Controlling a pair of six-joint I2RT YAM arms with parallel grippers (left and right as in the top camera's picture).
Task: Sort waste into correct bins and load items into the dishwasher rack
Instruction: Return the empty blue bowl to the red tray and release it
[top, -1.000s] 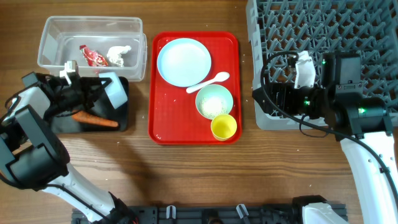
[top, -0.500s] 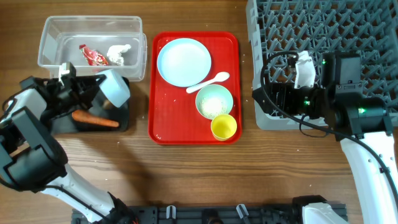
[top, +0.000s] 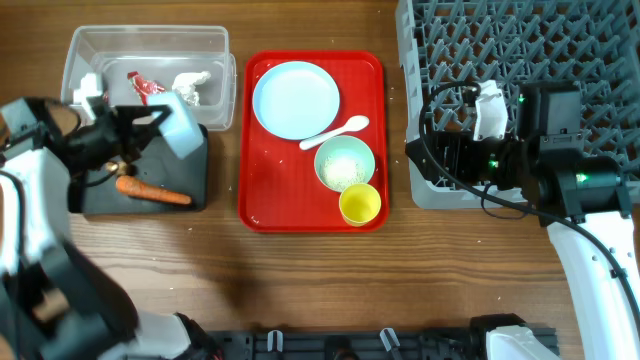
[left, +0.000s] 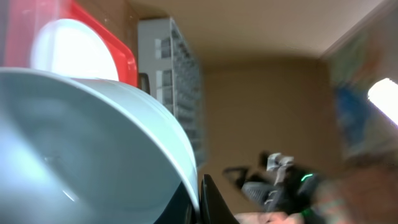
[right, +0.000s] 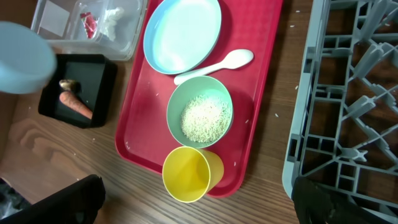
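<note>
My left gripper (top: 152, 130) is shut on the rim of the smaller light-blue dish (top: 183, 128) and holds it tilted above the black tray (top: 196, 190). The dish fills the lower left of the left wrist view (left: 81, 149). The carrot (top: 152, 192) and a brownish scrap (right: 66, 84) lie in the black tray. The red wrapper (top: 145, 88) and white tissue (top: 192, 88) lie in the clear tub (top: 80, 45). The large plate (top: 295, 98), spoon (top: 335, 130), green bowl (top: 344, 163) with rice and yellow cup (top: 360, 203) sit on the red tray. My right gripper (right: 199, 199) is open and empty beside the rack (top: 520, 60).
The red serving tray (top: 262, 215) lies in the middle, between the bins and the grey rack. A few rice grains lie loose on it. Bare wooden table runs along the front.
My left gripper has lifted the small dish up and back from the black tray, toward the tub. The right arm has not moved.
</note>
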